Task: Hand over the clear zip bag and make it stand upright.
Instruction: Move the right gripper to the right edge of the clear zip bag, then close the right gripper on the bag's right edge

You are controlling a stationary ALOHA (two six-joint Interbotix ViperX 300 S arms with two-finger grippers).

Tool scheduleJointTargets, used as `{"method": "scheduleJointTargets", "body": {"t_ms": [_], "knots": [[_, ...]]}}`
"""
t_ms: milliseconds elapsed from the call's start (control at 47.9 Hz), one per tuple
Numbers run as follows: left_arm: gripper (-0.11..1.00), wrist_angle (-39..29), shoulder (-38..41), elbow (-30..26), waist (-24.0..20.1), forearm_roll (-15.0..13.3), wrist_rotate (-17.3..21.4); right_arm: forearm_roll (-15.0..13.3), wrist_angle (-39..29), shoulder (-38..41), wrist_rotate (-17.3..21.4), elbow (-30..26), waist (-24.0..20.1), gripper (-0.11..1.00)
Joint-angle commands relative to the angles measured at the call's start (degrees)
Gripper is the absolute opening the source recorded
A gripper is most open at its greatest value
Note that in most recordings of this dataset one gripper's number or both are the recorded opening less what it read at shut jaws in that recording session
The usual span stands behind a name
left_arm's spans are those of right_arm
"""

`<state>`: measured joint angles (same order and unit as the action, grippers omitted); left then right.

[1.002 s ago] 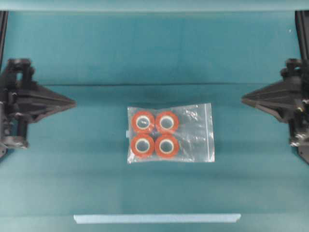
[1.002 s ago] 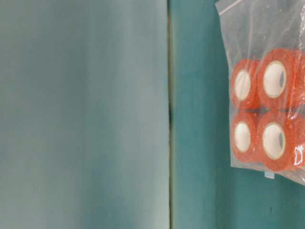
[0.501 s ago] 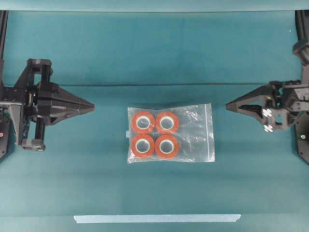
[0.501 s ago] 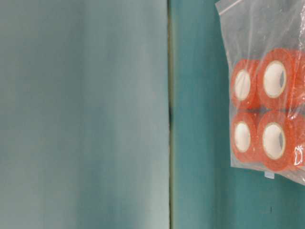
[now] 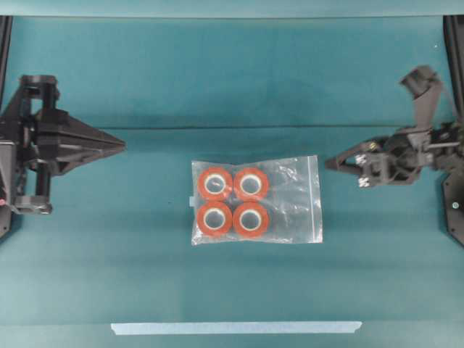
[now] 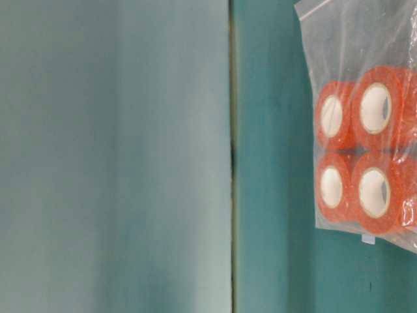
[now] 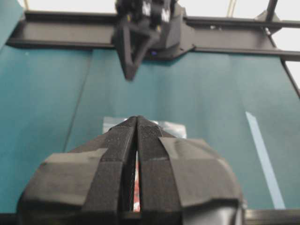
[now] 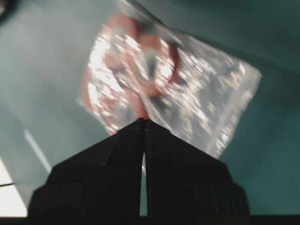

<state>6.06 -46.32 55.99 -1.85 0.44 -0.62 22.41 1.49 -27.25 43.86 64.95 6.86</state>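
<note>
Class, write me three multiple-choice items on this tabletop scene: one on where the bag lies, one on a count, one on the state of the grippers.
1. Where does the bag lie?
A. Between the two grippers, touching neither
B. In the left gripper
C. On the tape strip

2. How many orange rolls show in it?
A. Two
B. Four
C. Six

3. How do the left gripper and right gripper stand?
A. Both wide open
B. Both shut, holding nothing
C. Right shut on the bag

Key: 1 A, the overhead view shows bare table on both sides of it; 2 B, two rows of two; 3 B, both wrist views show fingers pressed together, empty.
</note>
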Motion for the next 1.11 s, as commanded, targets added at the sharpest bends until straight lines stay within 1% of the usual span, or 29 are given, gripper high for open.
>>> {"method": "scheduleJointTargets", "body": {"t_ms": [0,104,167,209,271,397,439,480,522,606,689,731,793,940,1086], "knots": [[-0.01,-0.53,-0.79,-1.32,0.09,0.09,-0.18,1.23,0.09,2.2,5.19,-1.05,-0.97,0.01],[-0.01,-1.05,-0.7,-1.67,0.18,0.09,-0.18,1.67,0.18,3.6,12.04,-1.23,-2.02,0.09],[-0.01,-1.05,-0.62,-1.76,0.18,0.09,-0.18,1.58,0.18,3.87,15.03,-0.97,-2.29,0.18],[-0.01,-1.05,-0.53,-1.76,0.09,0.18,-0.09,1.67,0.0,4.04,16.61,-0.7,-2.46,0.27],[-0.01,-1.05,-0.09,-1.76,0.09,0.09,-0.09,1.67,-0.53,3.96,18.19,0.0,-2.64,0.44],[-0.01,-0.7,0.97,-2.02,0.09,0.09,-0.18,1.67,-1.23,3.78,19.16,0.35,-3.08,0.8],[-0.01,-0.7,1.41,-2.2,0.09,0.09,-0.18,1.58,-1.32,3.87,19.16,0.35,-3.25,0.87],[-0.01,-0.7,1.85,-2.37,0.09,0.09,-0.18,1.58,-1.41,3.96,19.07,0.44,-3.25,0.92],[-0.01,-0.7,2.2,-2.64,0.09,0.09,-0.18,1.58,-1.67,4.13,19.07,0.79,-3.34,0.93],[-0.01,-0.7,2.72,-2.72,0.09,0.09,-0.18,1.23,-1.32,5.36,18.98,1.58,-3.87,0.92],[-0.01,-0.7,3.16,-2.9,0.09,0.09,-0.26,-0.09,-0.88,7.38,18.28,1.67,-4.66,0.91],[-0.01,-0.62,3.52,-3.16,0.09,0.09,-0.26,-0.26,-0.35,8.53,17.84,1.58,-5.27,0.91],[-0.01,-0.62,4.31,-3.78,0.0,0.09,-0.26,-0.26,1.67,10.72,18.02,1.58,-5.8,0.91],[-0.01,-0.62,4.92,-4.31,-0.09,0.09,-0.44,0.35,10.11,16.26,18.63,0.62,-6.77,0.91],[-0.01,-0.62,4.66,-4.31,0.0,0.09,-0.62,0.53,13.1,20.39,19.86,-0.79,-7.73,0.91]]}}
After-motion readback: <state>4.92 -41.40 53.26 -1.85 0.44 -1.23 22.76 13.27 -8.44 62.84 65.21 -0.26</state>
